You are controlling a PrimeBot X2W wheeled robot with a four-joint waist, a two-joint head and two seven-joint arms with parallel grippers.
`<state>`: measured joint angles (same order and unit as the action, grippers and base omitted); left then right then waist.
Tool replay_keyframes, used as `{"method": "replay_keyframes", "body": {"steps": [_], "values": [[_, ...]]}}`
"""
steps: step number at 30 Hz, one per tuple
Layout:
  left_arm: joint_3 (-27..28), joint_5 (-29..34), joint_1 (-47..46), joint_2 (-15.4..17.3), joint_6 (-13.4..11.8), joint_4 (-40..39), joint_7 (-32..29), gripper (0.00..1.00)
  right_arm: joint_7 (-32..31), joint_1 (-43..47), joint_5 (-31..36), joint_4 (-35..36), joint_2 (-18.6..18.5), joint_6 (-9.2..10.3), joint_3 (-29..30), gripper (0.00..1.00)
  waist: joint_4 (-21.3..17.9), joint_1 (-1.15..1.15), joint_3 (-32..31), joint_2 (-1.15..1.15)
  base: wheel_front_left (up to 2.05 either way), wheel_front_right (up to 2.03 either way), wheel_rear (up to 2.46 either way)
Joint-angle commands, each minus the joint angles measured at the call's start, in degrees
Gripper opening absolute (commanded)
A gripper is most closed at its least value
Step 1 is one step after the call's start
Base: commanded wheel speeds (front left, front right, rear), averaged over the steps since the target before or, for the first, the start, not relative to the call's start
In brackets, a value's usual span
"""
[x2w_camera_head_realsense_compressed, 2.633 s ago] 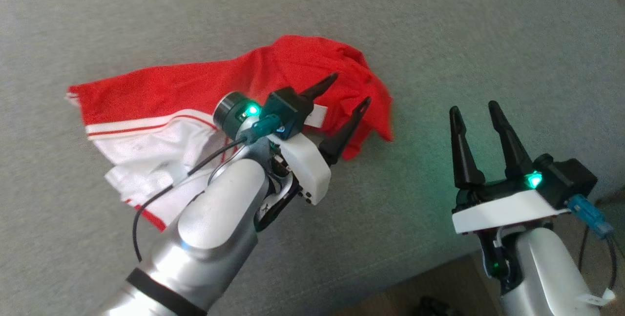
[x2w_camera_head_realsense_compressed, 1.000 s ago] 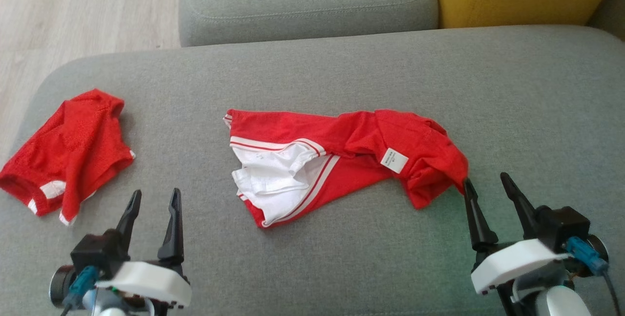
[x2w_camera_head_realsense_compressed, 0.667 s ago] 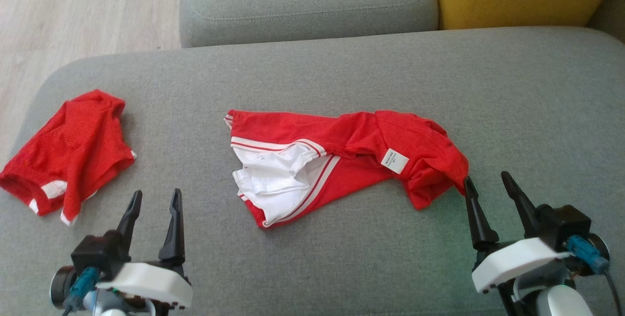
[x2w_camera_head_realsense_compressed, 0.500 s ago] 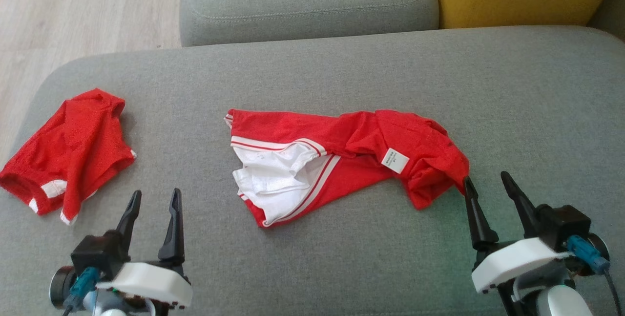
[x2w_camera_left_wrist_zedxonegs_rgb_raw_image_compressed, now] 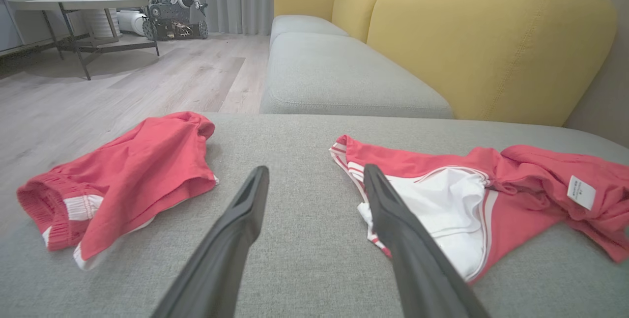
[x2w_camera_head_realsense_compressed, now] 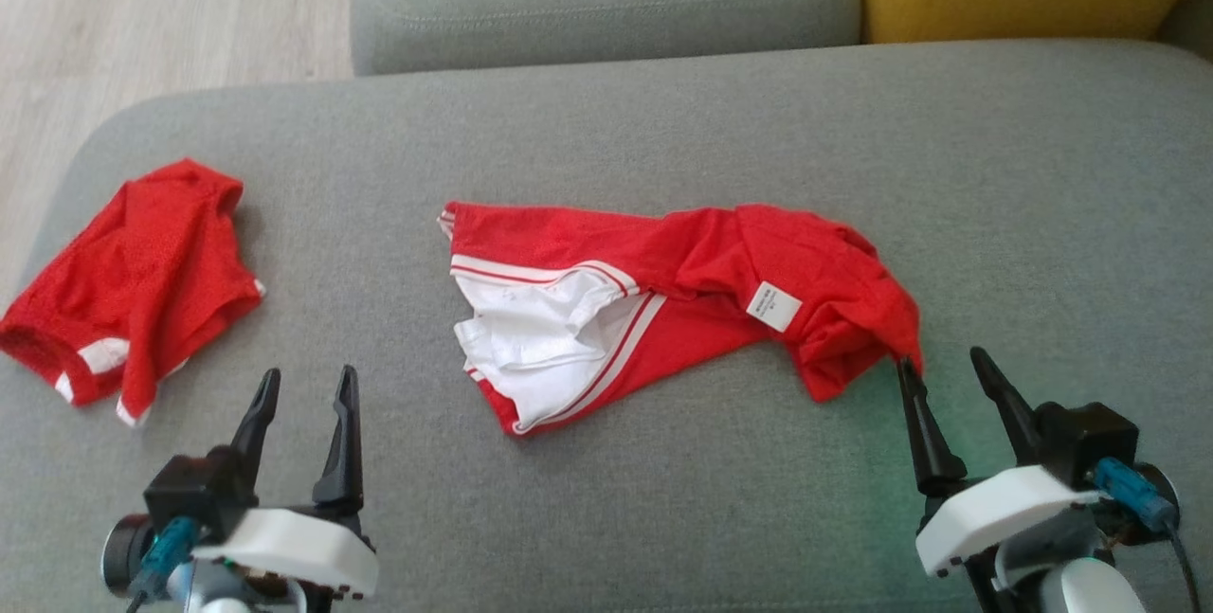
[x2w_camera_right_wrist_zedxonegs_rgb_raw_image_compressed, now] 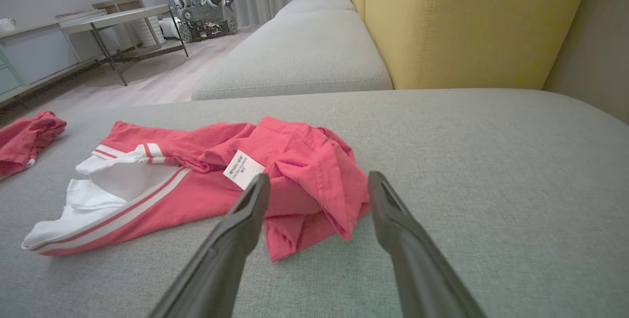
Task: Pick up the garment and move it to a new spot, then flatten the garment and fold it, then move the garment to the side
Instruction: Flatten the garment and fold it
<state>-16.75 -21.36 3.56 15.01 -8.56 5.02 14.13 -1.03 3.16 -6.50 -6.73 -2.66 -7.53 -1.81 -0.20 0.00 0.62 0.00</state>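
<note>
— Red fabric with white stripes is what the garment (x2w_camera_head_realsense_compressed: pixel 663 300) is made of; it is seen lying crumpled mid-cushion on the grey sofa seat (x2w_camera_head_realsense_compressed: pixel 663 139). Its right end is bunched, so the cut cannot be made out.
— Is it held?
— It is not. The left gripper (x2w_camera_head_realsense_compressed: pixel 311 373) and right gripper (x2w_camera_head_realsense_compressed: pixel 938 359) are both spread wide and empty (the right one is seen just at the hem; contact cannot be told). The label (x2w_camera_head_realsense_compressed: pixel 773 306) print cannot be read.
— And further left?
— A second red garment (x2w_camera_head_realsense_compressed: pixel 133 281) is laid there, well apart, its underside hidden.
</note>
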Motion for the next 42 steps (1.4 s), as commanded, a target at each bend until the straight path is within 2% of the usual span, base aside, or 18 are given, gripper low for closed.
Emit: {"method": "replay_keyframes", "body": {"steps": [1, 12, 13, 14, 15, 23, 29, 35, 40, 41, 42], "values": [[1.74, -0.14, -3.26, 1.03, -0.16, -1.76, 0.31, 1.0, 0.22, -2.2, 0.21, 1.48, -0.21, 0.04, -1.07, 1.0, 0.41, 0.0, 0.62, 0.0, 0.0, 0.0, 0.0], [1.58, 0.46, -8.39, -0.4, 0.76, -1.3, 0.7, 1.0, 0.32, -8.13, 2.04, -4.82, -0.43, 0.04, 0.56, 1.0, 3.01, 0.0, 7.16, 0.0, 0.0, 0.0, 0.0], [1.69, 0.51, -8.75, -0.54, 0.89, -1.2, 0.73, 1.0, 0.19, -8.65, 1.98, -5.45, -0.44, 0.04, 0.76, 0.59, 3.16, 0.0, 7.66, 0.0, 0.0, 0.0, 0.0], [1.82, 0.57, -9.07, -0.7, 0.99, -1.06, 0.76, 1.0, 0.13, -9.14, 1.75, -5.98, -0.45, 0.04, 0.94, 0.25, 3.26, 0.0, 8.04, 0.0, 0.0, 0.0, 0.0], [1.94, 0.66, -9.34, -0.84, 1.1, -0.9, 0.78, 1.0, 0.2, -9.6, 1.88, -6.36, -0.69, 0.04, 1.19, 0.0, 3.33, 0.0, 8.37, 0.0, 0.0, 0.0, 0.0], [3.61, 1.83, -11.05, -2.13, 1.96, -0.92, 0.85, 1.0, 0.09, -13.5, 2.39, -4.85, -3.74, 0.04, 4.43, 0.0, 2.99, 0.0, 10.41, 0.0, 0.0, 0.0, 0.0], [4.51, 3.01, -12.43, -3.32, 3.17, -1.16, 0.85, 1.0, -1.41, -19.05, 2.65, -4.04, -8.18, 0.04, 7.88, 0.0, 3.07, 0.0, 11.97, 0.0, 0.0, 0.0, 0.0], [4.89, 4.21, -14.57, -4.7, 4.8, -0.67, 0.86, 1.0, -3.02, -25.31, 1.24, -10.66, -11.98, 0.04, 10.73, 0.0, 4.55, 0.0, 13.99, 0.0, 0.0, 0.0, 0.0], [5.67, 4.88, -15.28, -5.6, 5.67, -0.3, 0.86, 1.0, -2.92, -28.51, 0.12, -17.51, -12.53, 0.04, 10.32, 0.0, 5.23, 0.0, 15.14, 0.0, 0.0, 0.0, 0.0], [5.86, 5.06, -15.4, -5.79, 5.89, -0.19, 0.86, 1.0, -2.74, -29.17, -0.19, -19.32, -12.47, 0.04, 10.21, 0.03, 5.31, 0.0, 15.36, 0.0, 0.0, 0.0, 0.0], [6.07, 5.24, -15.5, -5.97, 6.11, -0.08, 0.86, 1.0, -2.65, -29.74, -0.39, -21.2, -12.41, 0.04, 10.12, 0.38, 5.37, 0.0, 15.52, 0.0, 0.0, 0.0, 0.0]]}}
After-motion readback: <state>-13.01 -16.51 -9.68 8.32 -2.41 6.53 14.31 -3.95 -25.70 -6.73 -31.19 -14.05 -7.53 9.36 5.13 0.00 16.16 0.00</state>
